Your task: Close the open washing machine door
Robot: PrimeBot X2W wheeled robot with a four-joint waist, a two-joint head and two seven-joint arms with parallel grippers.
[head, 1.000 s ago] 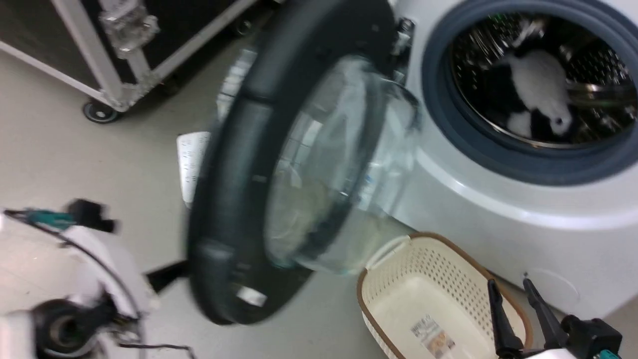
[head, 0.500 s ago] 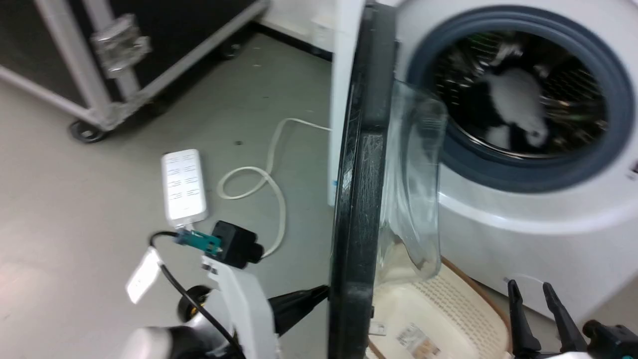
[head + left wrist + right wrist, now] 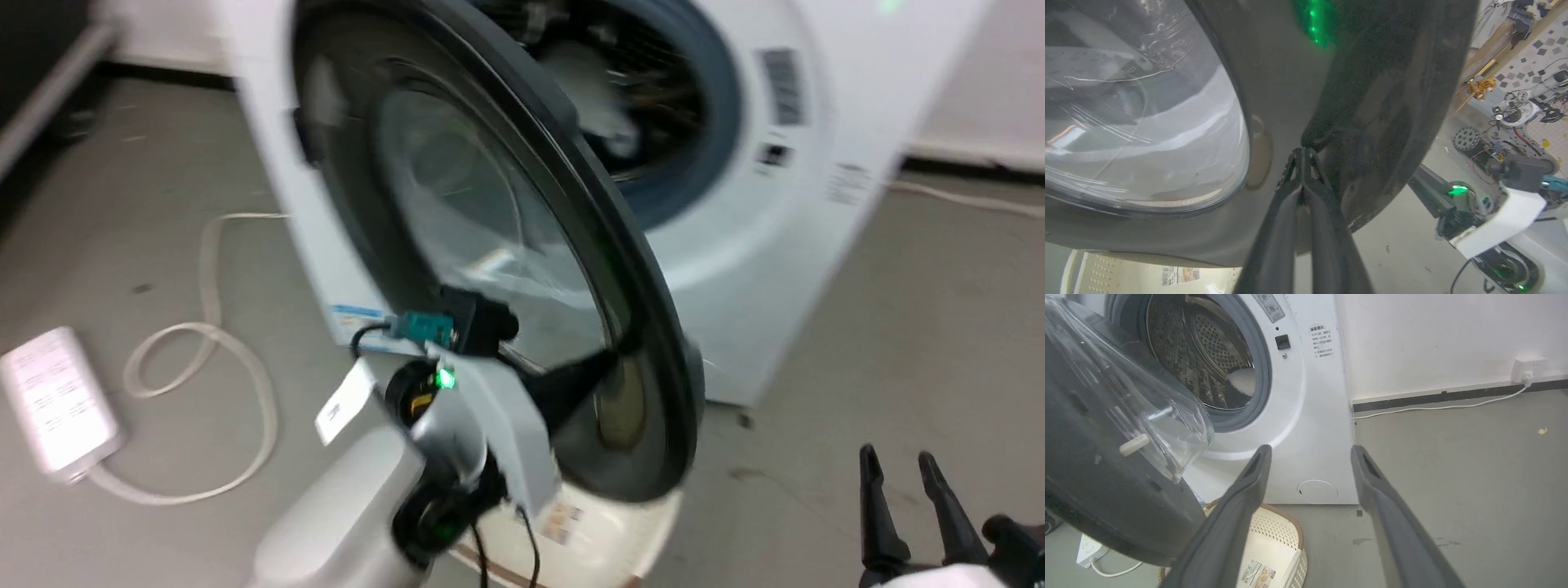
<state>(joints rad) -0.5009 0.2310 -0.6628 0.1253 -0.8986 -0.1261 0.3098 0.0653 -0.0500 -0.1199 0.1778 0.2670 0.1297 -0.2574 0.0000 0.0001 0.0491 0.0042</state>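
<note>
Left tool, tips pressed together, touched the half-open washing machine door mid-frame; right tool stood spread lower right.

A white rectangular power strip lies on the grey floor at eight o'clock, with its white cable looped beside it. A cream perforated plastic basket stands at six o'clock.

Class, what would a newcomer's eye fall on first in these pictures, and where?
The large round glossy black-framed washing machine door, with bulging clear glass window, stands half open mid head view, before the white washing machine. The left gripper, fingers together, presses its tips against the door's dark frame. The right gripper hangs open at lower right.
</note>
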